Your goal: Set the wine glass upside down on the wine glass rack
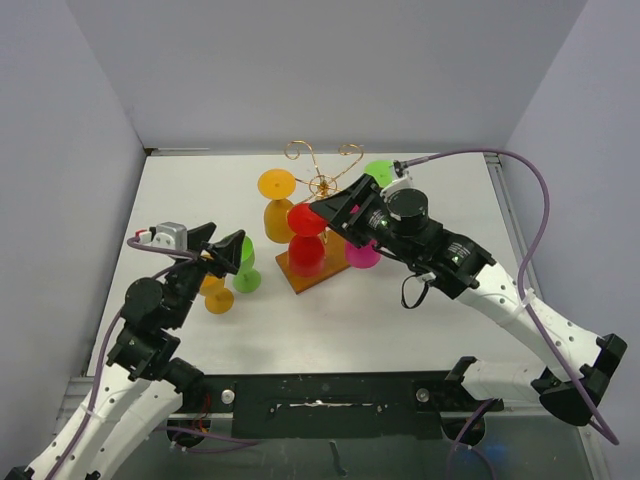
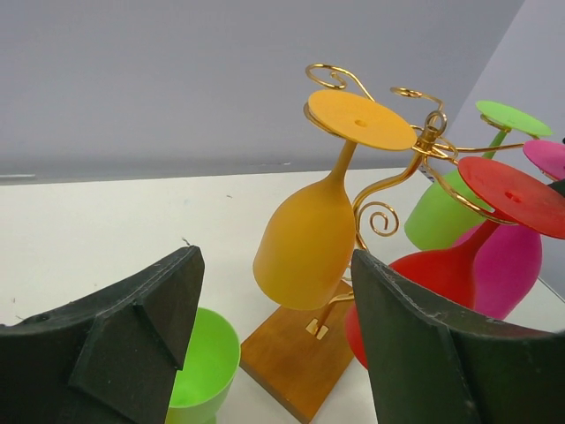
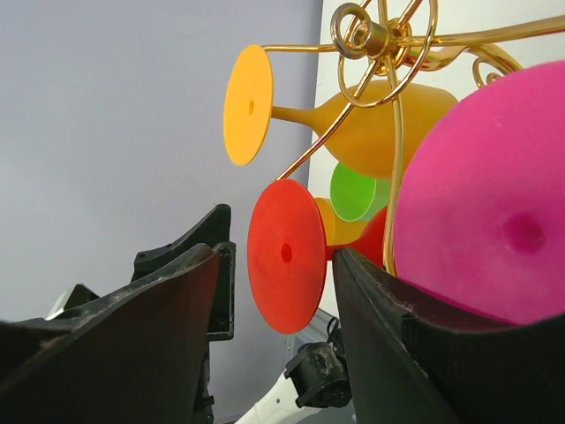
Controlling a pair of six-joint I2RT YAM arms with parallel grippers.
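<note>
Tabletop [image 1: 420,330] is plain white from my overhead feed, boxed in by bare grey walls [image 1: 330,70] on three sides. Near the middle stands the gold wire wine glass rack on its brown wooden base [image 1: 322,185].

The red plastic wine glass [image 1: 306,220] hangs on that rack upside down. Its flat foot is caught in a wire arm and its bowl points down over the base. My right gripper [image 3: 278,250] sits at that foot with its jaws apart. The red disc lies between them, and I see daylight on one side. My left gripper [image 2: 274,254] is raised at the left of the table, spread wide with nothing between the jaws.

Three more glasses crowd the rack, all inverted: an orange one [image 1: 277,205] to the left of the red, a pink one [image 1: 362,252] just behind the right gripper, and a green one [image 1: 378,172] at the far side. On the table by the left gripper stand a second green glass [image 1: 246,272], its mouth open upward, and a second orange glass [image 1: 216,296]. A purple cable [image 1: 540,210] loops over the right arm.
</note>
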